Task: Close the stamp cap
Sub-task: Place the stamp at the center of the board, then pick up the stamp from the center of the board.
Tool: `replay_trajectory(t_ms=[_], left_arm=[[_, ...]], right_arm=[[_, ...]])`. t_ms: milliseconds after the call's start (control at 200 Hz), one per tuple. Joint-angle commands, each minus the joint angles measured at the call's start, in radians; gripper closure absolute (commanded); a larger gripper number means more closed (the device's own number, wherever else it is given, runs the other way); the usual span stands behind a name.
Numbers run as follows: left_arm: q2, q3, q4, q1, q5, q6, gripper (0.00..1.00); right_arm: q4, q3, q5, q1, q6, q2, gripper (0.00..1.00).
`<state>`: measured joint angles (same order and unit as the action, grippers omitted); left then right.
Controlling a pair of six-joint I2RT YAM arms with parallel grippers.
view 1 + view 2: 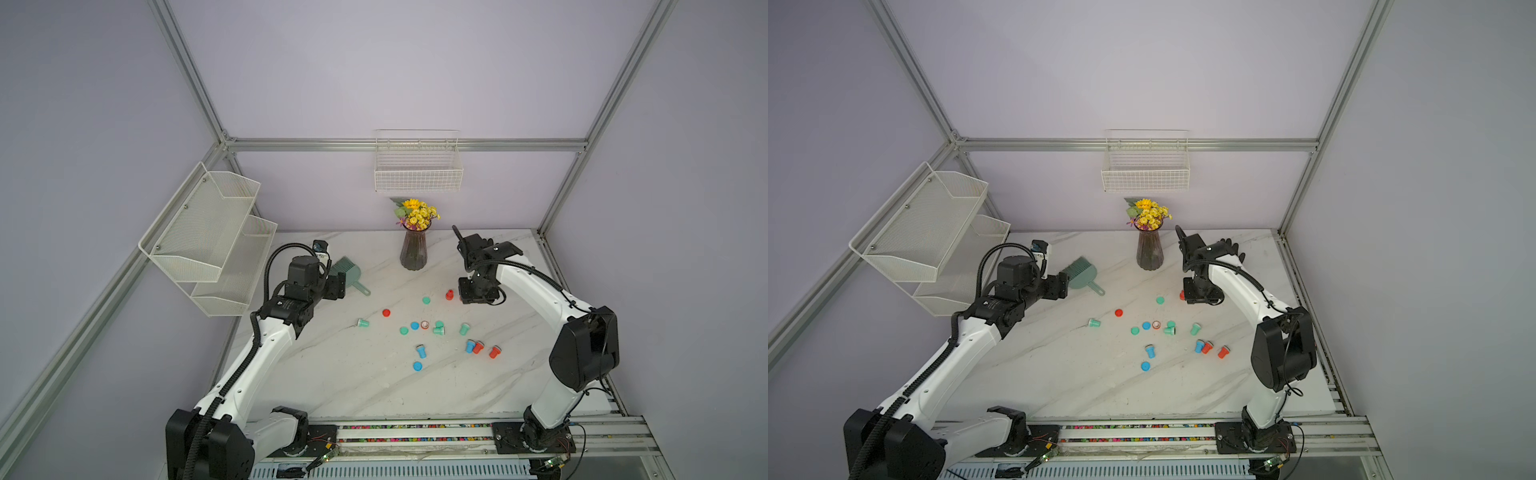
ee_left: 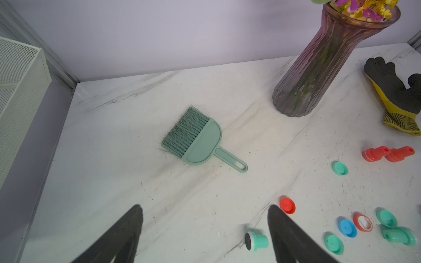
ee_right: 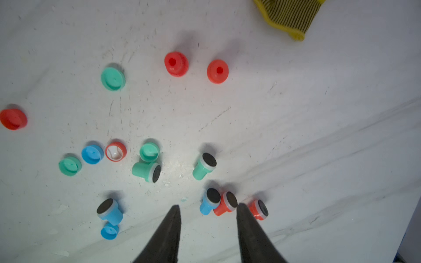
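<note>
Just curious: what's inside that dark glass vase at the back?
Yellow and pink flowers stick out of the vase; green stems show dimly through its tinted glass. Whether it holds water cannot be told.

The left arm [image 1: 270, 340] is extended from the near left toward the far side, wrist bent toward the centre. The left gripper [image 2: 205, 211] is spread wide and empty. The right arm [image 1: 536, 286] is arched at the far right. The right gripper [image 3: 208, 206] is pointed downward, jaws parted, nothing gripped.
</note>
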<state>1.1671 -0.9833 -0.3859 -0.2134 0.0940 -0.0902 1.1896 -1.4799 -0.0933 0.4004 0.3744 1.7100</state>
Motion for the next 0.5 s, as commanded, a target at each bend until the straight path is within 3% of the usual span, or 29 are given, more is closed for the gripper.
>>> replay_trajectory(t_ms=[0, 235, 495], left_arm=[[-0.003, -0.031, 0.012, 0.005, 0.005, 0.004, 0.15], [-0.001, -0.034, 0.012, 0.005, -0.005, 0.003, 0.15], [0.000, -0.035, 0.010, 0.004, -0.016, 0.000, 0.15]], right_arm=[[-0.024, 0.132, -0.021, 0.028, 0.109, -0.067, 0.59], [-0.162, 0.435, -0.037, 0.031, 0.240, -0.245, 0.71], [-0.325, 0.555, 0.038, 0.031, 0.309, -0.249, 0.73]])
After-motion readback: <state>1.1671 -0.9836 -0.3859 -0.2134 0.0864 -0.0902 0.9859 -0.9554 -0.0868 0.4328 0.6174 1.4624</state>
